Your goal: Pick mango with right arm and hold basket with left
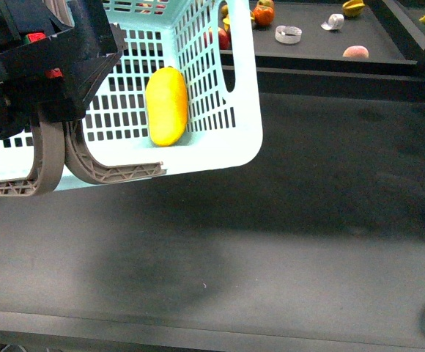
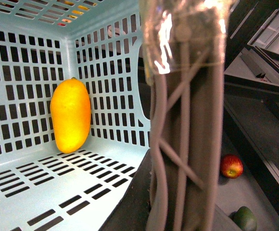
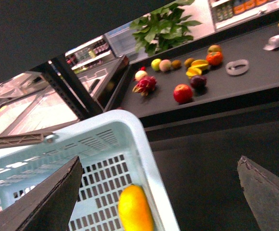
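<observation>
The turquoise basket (image 1: 243,139) hangs tilted above the dark table at the upper left. Its two grey-brown handles (image 1: 51,158) are pressed together, and my left gripper (image 1: 57,106) is shut on them. In the left wrist view the handles (image 2: 187,134) fill the middle, with the basket's slotted wall (image 2: 106,72) behind. The yellow mango (image 1: 167,106) lies inside the basket against that lattice wall (image 2: 70,115). My right gripper (image 3: 158,197) is open above the basket's rim (image 3: 130,125), its fingers (image 3: 48,202) spread wide. The mango (image 3: 135,209) shows below, between them.
A dark table (image 1: 271,249) spreads under the basket. A back shelf holds several fruits (image 1: 264,13), a tape roll (image 1: 288,34) and a peach (image 1: 355,51). A red apple (image 2: 231,166) and a green fruit (image 2: 246,219) lie on the table beside the basket.
</observation>
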{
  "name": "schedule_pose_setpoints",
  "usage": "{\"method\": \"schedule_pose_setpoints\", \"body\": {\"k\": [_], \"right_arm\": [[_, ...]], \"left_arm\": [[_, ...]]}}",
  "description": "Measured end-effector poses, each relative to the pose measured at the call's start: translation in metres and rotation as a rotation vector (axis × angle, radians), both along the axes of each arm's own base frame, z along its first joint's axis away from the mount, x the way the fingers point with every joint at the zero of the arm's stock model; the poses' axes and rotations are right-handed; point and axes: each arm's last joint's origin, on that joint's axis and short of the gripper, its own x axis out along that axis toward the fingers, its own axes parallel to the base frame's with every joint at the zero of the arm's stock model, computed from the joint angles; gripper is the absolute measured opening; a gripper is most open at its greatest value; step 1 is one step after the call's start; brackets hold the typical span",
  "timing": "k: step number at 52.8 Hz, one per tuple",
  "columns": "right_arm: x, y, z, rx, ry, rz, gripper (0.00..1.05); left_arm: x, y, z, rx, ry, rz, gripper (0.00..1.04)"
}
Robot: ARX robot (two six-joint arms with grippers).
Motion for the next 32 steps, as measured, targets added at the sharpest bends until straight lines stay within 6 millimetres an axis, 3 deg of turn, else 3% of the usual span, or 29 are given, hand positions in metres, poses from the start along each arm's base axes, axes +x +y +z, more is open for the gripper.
{"method": "schedule_pose_setpoints", "body": {"k": [17,24,32], "right_arm": [[-0.101,-0.058,-0.027,-0.087,0.021,-0.161,0.96],[-0.127,-0.069,-0.038,-0.110,0.041,-0.187,0.96],[-0.133,-0.071,-0.036,-0.100,0.021,-0.184,0.96]], "left_arm": [[0.000,0.000,0.000,-0.001,0.000,-0.003,0.05],[0.000,0.000,0.000,-0.001,0.000,-0.002,0.05],[0.000,0.000,0.000,0.000,0.000,-0.002,0.05]]}}
